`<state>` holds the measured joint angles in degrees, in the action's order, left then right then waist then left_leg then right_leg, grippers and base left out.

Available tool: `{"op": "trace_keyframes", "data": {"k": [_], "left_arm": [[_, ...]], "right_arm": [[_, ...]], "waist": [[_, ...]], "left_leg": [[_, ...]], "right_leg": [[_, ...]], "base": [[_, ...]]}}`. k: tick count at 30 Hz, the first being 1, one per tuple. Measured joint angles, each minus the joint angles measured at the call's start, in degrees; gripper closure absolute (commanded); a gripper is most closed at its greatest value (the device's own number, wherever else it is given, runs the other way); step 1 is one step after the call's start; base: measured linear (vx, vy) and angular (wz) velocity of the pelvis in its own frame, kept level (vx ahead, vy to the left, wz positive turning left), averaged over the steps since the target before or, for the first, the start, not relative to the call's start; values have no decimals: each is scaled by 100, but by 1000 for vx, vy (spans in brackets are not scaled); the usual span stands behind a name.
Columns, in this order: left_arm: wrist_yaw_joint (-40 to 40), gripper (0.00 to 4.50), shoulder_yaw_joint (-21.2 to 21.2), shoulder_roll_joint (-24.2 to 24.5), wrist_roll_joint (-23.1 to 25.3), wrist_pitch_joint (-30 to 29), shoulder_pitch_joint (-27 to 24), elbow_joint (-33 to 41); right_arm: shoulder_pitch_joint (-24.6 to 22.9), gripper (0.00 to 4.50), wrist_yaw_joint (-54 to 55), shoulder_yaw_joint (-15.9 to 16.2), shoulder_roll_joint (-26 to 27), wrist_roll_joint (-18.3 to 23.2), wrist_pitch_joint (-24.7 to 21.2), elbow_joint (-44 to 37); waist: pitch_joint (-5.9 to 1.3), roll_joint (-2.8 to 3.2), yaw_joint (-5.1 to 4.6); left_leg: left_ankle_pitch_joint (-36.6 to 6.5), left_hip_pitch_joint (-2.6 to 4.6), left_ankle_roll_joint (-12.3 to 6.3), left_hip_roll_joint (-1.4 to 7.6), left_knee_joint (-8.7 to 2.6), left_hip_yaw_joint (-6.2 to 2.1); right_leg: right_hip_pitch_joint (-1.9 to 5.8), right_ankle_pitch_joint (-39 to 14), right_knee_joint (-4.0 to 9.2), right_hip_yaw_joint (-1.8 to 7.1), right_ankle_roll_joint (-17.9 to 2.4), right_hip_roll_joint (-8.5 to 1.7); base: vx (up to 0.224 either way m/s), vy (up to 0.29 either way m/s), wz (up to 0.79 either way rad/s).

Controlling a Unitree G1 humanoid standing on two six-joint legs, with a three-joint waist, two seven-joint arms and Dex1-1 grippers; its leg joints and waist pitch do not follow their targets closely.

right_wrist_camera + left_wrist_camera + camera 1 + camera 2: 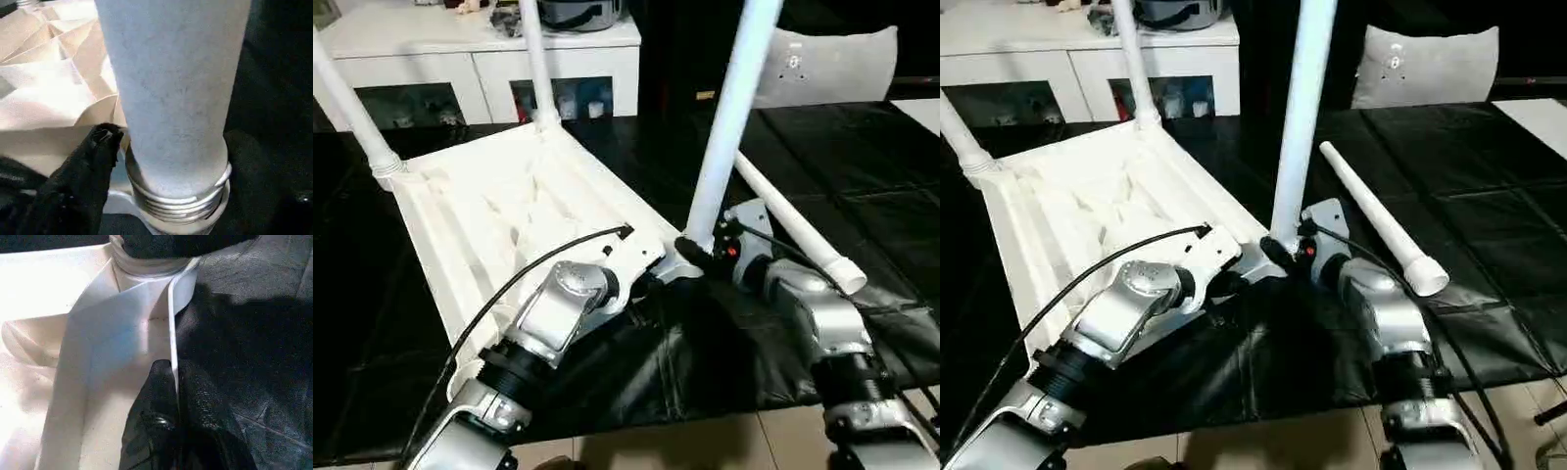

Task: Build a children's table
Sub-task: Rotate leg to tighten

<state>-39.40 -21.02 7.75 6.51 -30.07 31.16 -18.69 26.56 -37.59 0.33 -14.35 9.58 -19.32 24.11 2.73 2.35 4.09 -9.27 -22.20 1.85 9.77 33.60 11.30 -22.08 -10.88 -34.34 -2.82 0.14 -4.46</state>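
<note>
3 legs stood up from the upturned children's table [499, 211] on the black-covered work table [862, 166]. At its near edge the left gripper [173, 396] was pinched tight on the tabletop's thin rim. Beside it, the right gripper [700, 257] sat around the nearest leg [729, 117], jaws apart. 1 loose leg [1376, 220] lay farther right.

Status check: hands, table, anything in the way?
Left hand shut on tabletop rim. Right hand at base of third leg, which stands in its socket. Fourth leg loose on the black cover, beside the right arm.
</note>
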Motion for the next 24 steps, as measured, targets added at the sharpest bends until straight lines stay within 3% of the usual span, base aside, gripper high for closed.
{"op": "trace_keyframes", "data": {"k": [5,8,13,18,21,24], "left_arm": [[-489,450,-81,354,-27,578,-13,-41],[-825,450,-102,674,-60,1048,-14,-78],[-1591,450,-184,1175,-197,1761,-57,-132],[-2231,450,-307,1493,-257,2388,-53,-260],[-2529,450,-381,1626,-306,2637,-44,-287],[-2768,450,-427,1661,-343,2685,-33,-286]], "right_arm": [[-193,23,-1011,37,-581,208,149,-199],[-235,6,-1634,122,-906,264,276,-321],[-257,6,-2609,370,-1520,253,863,-444],[-260,6,-3375,694,-1661,252,1088,-535],[-256,6,-3639,800,-1671,255,1112,-534],[-186,45,-3759,953,-1660,203,1210,-358]], "waist": [[17,33,140],[16,36,183],[16,35,325],[16,35,442],[16,35,479],[16,35,485]], "left_leg": [[0,-32,0,4,-11,0],[2,-91,-2,10,3,0],[-7,-114,-19,15,23,1],[-9,-113,-20,16,41,3],[-9,-112,-19,16,58,5],[-9,-110,-19,15,77,7]], "right_leg": [[-29,1,0,-10,-1,0],[-87,3,-12,-16,-4,2],[-99,2,-14,-23,-5,1],[-94,2,-26,-23,-5,-4],[-93,2,-44,-23,-6,-10],[-93,2,-62,-22,-6,-17]], "base": [[0,0,0],[0,0,0],[0,0,0],[0,0,0],[0,0,0],[0,0,0]]}}
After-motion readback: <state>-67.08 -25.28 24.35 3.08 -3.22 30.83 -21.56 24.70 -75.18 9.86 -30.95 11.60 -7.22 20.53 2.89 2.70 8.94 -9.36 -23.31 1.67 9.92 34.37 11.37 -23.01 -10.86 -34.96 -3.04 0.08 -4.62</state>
